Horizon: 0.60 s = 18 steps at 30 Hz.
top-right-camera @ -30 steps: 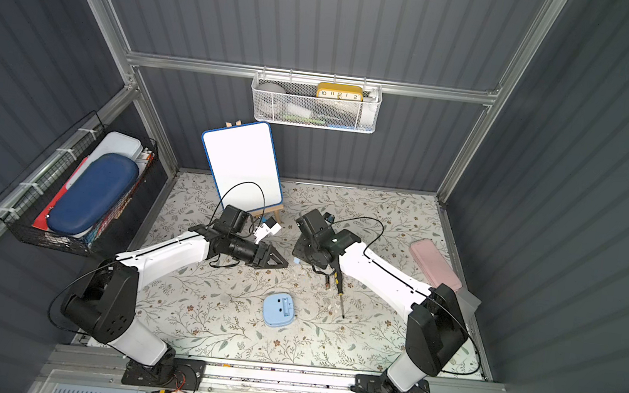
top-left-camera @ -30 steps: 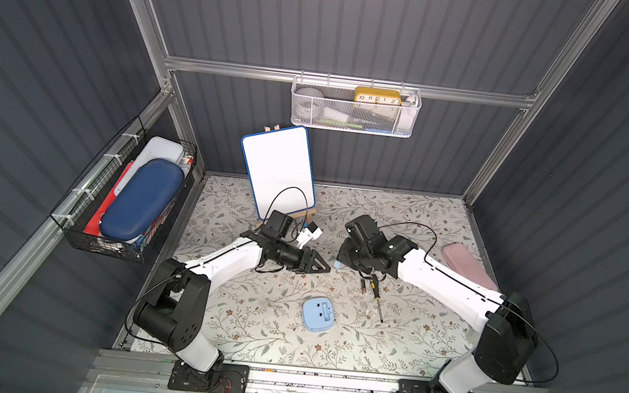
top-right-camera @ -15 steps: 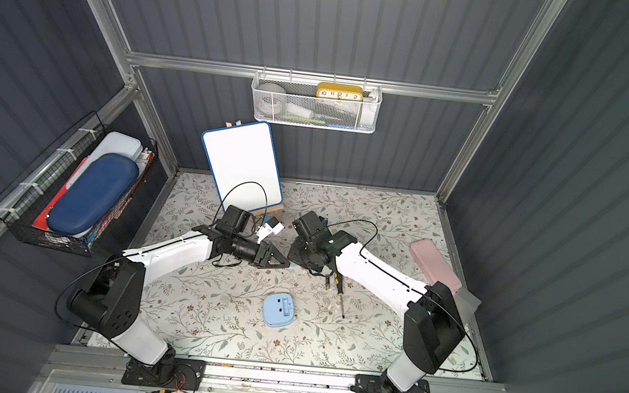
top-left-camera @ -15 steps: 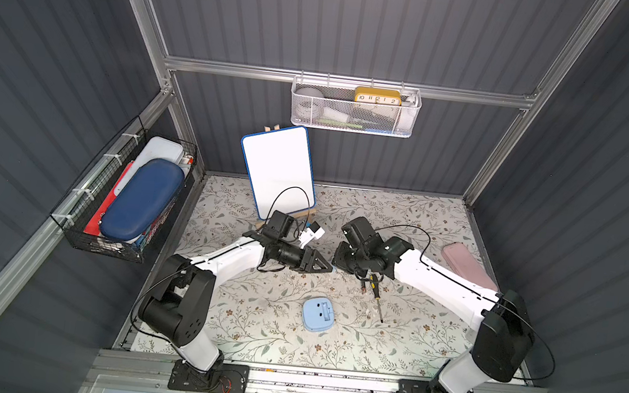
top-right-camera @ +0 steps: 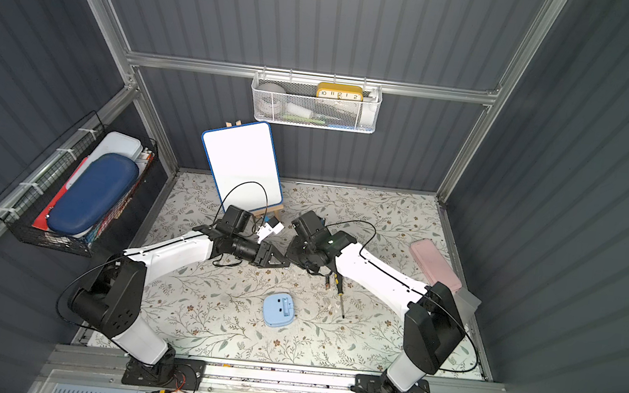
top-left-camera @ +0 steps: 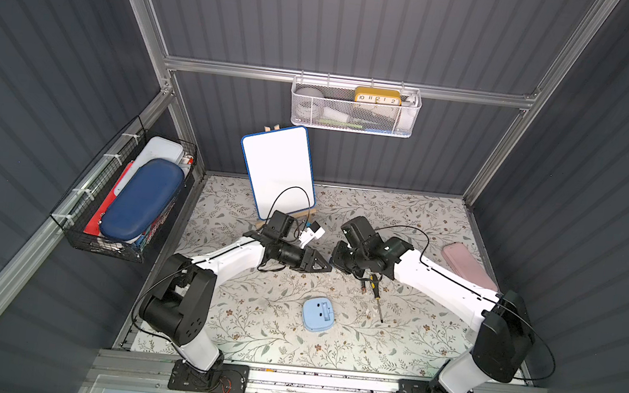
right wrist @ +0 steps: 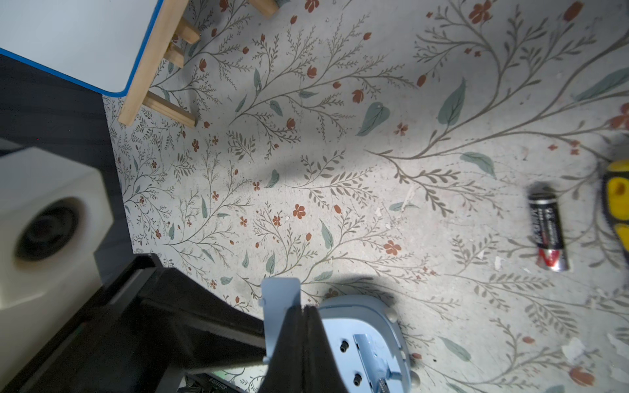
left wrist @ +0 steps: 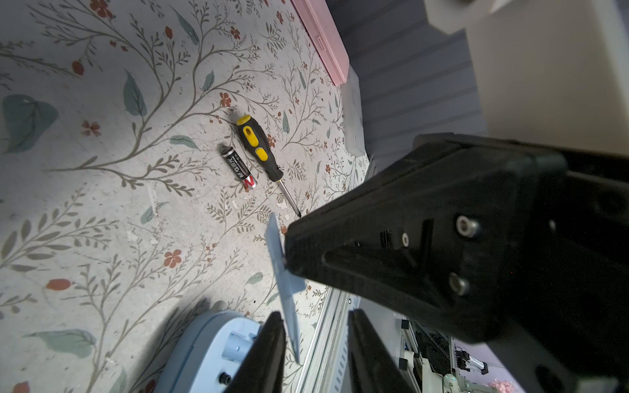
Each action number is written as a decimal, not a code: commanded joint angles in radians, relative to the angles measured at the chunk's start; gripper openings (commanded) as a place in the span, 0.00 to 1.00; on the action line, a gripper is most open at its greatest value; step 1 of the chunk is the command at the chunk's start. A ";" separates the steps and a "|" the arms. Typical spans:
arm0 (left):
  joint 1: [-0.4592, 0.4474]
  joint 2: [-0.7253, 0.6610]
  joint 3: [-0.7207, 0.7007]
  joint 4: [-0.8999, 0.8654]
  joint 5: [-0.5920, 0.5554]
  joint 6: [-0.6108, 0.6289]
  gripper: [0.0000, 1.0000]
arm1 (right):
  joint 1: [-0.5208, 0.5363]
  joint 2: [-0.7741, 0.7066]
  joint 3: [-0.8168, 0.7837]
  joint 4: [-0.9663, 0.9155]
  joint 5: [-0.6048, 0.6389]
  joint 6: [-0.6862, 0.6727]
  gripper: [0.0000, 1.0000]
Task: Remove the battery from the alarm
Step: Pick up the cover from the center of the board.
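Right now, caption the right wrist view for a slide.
Battery out on the mat; right end effector pinching the blue cover above the alarm.

screwdriver: cut by frame edge | alarm: partly hidden behind right tool

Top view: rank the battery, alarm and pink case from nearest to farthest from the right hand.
From the right hand, in a top view:
1. battery, close beside it, next to the screwdriver.
2. alarm, toward the front edge.
3. pink case, far off by the right wall.
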 commanded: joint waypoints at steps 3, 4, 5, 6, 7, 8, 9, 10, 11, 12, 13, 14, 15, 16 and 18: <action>0.006 0.016 0.011 0.010 0.018 0.007 0.22 | 0.005 -0.023 0.006 0.005 -0.004 0.013 0.00; 0.005 0.015 0.010 0.009 0.018 0.005 0.20 | 0.005 -0.023 0.006 0.007 -0.005 0.014 0.00; 0.005 0.014 0.010 0.011 0.017 0.004 0.19 | 0.005 -0.021 0.006 0.007 -0.007 0.016 0.00; 0.005 0.012 0.010 0.012 0.015 0.004 0.18 | 0.005 -0.021 0.006 0.007 -0.008 0.017 0.00; 0.006 0.011 0.009 0.013 0.012 0.002 0.17 | 0.005 -0.021 0.004 0.008 -0.007 0.017 0.00; 0.006 0.010 0.010 0.011 0.010 0.002 0.15 | 0.005 -0.022 0.003 0.008 -0.006 0.018 0.00; 0.006 0.008 0.011 0.011 0.004 0.001 0.13 | 0.005 -0.023 0.001 0.010 -0.006 0.019 0.00; 0.006 0.006 0.012 0.010 0.000 -0.002 0.11 | 0.005 -0.025 0.000 0.011 -0.005 0.020 0.00; 0.006 0.003 0.011 0.011 -0.001 -0.003 0.10 | 0.005 -0.026 0.000 0.012 -0.005 0.020 0.00; 0.006 0.002 0.012 0.011 -0.005 -0.005 0.09 | 0.005 -0.026 -0.002 0.012 -0.007 0.021 0.00; 0.006 0.002 0.012 0.009 -0.008 -0.005 0.09 | 0.005 -0.027 -0.001 0.012 -0.006 0.022 0.00; 0.006 0.000 0.012 0.009 -0.008 -0.005 0.08 | 0.005 -0.029 -0.001 0.011 -0.006 0.022 0.00; 0.006 0.000 0.012 0.008 -0.009 -0.007 0.08 | 0.005 -0.030 -0.002 0.012 -0.004 0.022 0.00; 0.006 -0.001 0.013 0.007 -0.015 -0.008 0.07 | 0.005 -0.032 -0.003 0.011 -0.001 0.023 0.02; 0.006 -0.006 0.012 0.002 -0.025 -0.009 0.05 | 0.005 -0.035 -0.005 0.011 0.000 0.021 0.03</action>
